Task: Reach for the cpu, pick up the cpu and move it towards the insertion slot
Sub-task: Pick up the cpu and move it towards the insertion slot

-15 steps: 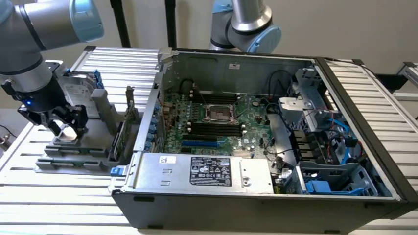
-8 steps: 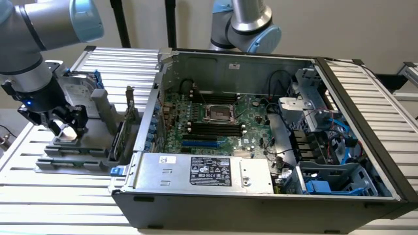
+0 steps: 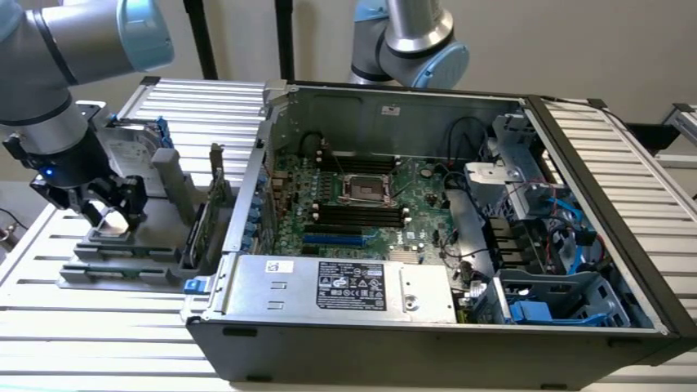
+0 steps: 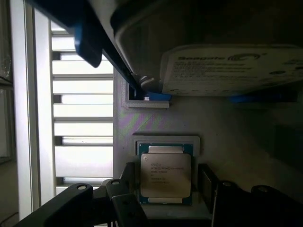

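Cpu, flat square with matte silvery lid, lies within spread claw.

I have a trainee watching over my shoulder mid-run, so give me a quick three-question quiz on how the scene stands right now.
1. True or false: the cpu already sits in the insertion slot.
2. The end effector is: A) open, with a finger on each side of the cpu; B) shut on the cpu and lifted clear; C) shut, down at the insertion slot.
3. Fill in: in the exterior view, the insertion slot lies toward that view's ____ from the end effector.

Key: 1 false, the cpu lies flat in its holder; 2 A; 3 right.
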Motion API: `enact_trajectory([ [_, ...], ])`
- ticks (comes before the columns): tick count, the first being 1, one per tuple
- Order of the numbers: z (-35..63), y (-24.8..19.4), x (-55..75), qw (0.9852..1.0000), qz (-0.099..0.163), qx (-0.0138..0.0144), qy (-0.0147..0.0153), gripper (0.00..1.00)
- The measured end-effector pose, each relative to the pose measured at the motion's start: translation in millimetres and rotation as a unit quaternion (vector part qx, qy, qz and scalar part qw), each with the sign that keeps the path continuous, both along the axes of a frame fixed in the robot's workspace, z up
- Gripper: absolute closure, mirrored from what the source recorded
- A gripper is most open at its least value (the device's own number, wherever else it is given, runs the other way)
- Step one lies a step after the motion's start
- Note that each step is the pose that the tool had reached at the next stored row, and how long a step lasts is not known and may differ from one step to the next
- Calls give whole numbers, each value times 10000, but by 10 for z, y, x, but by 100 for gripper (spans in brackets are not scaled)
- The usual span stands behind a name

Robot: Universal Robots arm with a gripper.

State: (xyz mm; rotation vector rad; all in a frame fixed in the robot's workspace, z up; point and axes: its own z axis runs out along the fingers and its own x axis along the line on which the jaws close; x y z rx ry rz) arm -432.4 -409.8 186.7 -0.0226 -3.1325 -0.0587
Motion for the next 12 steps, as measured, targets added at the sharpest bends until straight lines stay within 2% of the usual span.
enact_trajectory([
  [5, -2, 0, 0, 10000, 0, 0, 0, 38],
  [6, -3, 0, 0, 10000, 0, 0, 0, 45],
  [12, -4, 0, 1, 10000, 0, 0, -1, 46],
])
